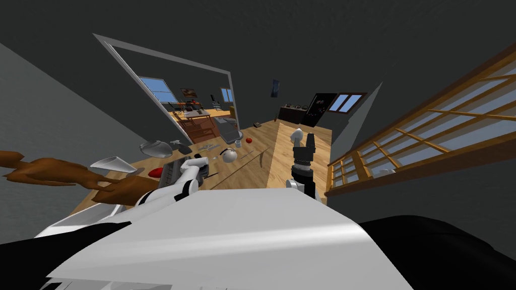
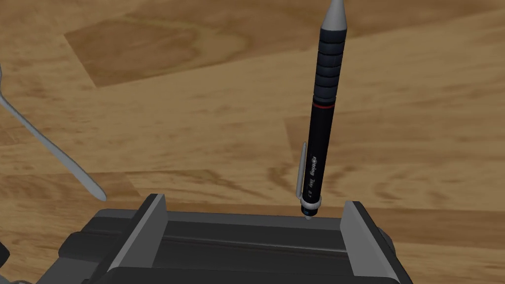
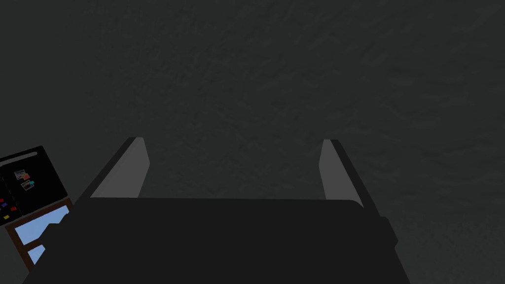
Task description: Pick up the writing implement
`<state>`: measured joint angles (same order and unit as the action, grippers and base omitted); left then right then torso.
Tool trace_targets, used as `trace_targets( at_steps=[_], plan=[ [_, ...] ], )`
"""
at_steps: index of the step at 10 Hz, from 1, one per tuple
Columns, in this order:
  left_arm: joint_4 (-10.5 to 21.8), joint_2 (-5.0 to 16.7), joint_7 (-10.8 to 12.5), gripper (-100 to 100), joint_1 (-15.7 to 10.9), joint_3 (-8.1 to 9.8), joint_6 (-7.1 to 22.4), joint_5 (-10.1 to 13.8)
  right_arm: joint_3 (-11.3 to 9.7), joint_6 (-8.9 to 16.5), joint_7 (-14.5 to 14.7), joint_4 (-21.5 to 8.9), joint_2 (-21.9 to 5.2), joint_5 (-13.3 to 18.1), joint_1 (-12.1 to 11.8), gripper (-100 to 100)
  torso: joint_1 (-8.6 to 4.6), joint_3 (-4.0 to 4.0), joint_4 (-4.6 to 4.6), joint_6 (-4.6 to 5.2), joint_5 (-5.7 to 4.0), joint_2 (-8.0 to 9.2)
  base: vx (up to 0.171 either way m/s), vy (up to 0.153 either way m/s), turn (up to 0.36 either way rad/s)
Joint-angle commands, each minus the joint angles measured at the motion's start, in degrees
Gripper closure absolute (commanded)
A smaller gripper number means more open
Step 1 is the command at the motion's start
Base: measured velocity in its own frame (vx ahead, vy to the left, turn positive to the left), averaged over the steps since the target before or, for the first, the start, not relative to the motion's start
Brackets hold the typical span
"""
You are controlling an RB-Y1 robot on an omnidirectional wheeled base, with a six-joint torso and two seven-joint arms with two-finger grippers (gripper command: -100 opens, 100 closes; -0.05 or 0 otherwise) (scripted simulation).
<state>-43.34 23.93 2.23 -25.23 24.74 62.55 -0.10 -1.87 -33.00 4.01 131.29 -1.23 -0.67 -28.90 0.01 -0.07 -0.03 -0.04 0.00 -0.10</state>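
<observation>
Pen [image 2: 319,128], black with a grey tip, a red ring and a grey clip, lies flat on the wooden table [image 2: 162,113]. Its clip end sits between the fingers of the left gripper [image 2: 255,201], which stand wide apart and do not touch it. A thin grey handle [image 2: 49,148] lies off to one side. The right gripper [image 3: 234,143] is raised beside the table, fingers apart.

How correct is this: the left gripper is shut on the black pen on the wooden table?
Not correct. The left wrist view shows the left gripper open, not shut; the black pen lies free on the wooden table, not gripped.
</observation>
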Motion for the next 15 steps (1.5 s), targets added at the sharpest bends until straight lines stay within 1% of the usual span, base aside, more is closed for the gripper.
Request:
trace_targets(
  at_steps=[1, 3, 5, 8, 9, 10, 11, 12, 15],
  plan=[
    [2.8, 0.4, 0.4, -100, -1.1, 0.4, 2.8, -0.2, 0.0, 0.0, 0.0, 0.0, 0.0, 0.0, 0.0, 0, 0.0, 0.0, 0.0, 0.0, 0.0, 0.0, 0.046, 0.015, 0.003],
    [2.8, 0.4, 0.4, -100, -1.1, 0.4, 2.8, -0.2, 0.0, 0.0, 0.0, 0.0, 0.0, 0.0, 0.0, 0, 0.03, 0.0, 0.0, 0.0, 0.01, 0.01, 0.024, 0.009, 0.001],
    [5.2, 0.4, 0.8, -100, -1.9, 0.75, 5.7, -0.4, 0.0, 0.0, 0.0, 0.0, 0.0, 0.0, 0.0, 0, 0.01, 0.04, 0.01, -0.01, 0.01, 0.07, 0.031, 0.015, 0.008],
    [7.6, -0.1, 1.2, -100, -2.4, 0.98, 8.3, -0.6, 0.0, 0.0, 0.0, 0.0, 0.0, 0.0, 0.0, 0, 0.11, -0.03, -0.02, -0.01, 0.03, -0.05, 0.054, 0.033, 0.007],
    [6.7, 0.0, 1.1, -100, -2.1, 0.95, 7.9, -0.6, 0.0, 0.0, 0.0, 0.0, 0.0, 0.0, 0.0, 0, 0.09, -0.04, -0.02, -0.01, 0.03, -0.06, 0.026, 0.012, 0.0],
    [6.8, -0.1, 1.2, 0, -2.1, 0.95, 8.1, -0.6, 0.0, 0.0, 0.0, 0.0, 0.0, 0.0, 0.0, 0, 0.03, 0.0, 0.0, 0.0, 0.01, 0.02, 0.0, 0.0, 0.0],
    [7.0, 0.0, -0.7, -100, -1.0, 0.67, 6.5, 0.2, 0.0, 0.0, 0.0, 0.0, 0.0, 0.0, 0.0, 0, -0.01, 0.05, 0.02, 0.0, 0.0, 0.1, 0.076, -0.025, 0.231],
    [7.1, 0.0, -1.4, -100, -0.6, 0.58, 6.0, 0.4, 0.0, 0.0, 0.0, 0.0, 0.0, 0.0, 0.0, 0, -0.08, -0.03, -0.02, -0.07, -0.01, -0.07, 0.123, -0.057, 0.176],
    [7.5, 0.1, -5.1, -100, 1.7, 0.03, 2.9, 1.9, 0.0, 0.0, 0.0, 0.0, 0.0, 0.0, 0.0, 0, -0.3, -0.18, -0.07, -0.02, -0.06, -0.3, 0.123, -0.074, 0.177]
  ],
)
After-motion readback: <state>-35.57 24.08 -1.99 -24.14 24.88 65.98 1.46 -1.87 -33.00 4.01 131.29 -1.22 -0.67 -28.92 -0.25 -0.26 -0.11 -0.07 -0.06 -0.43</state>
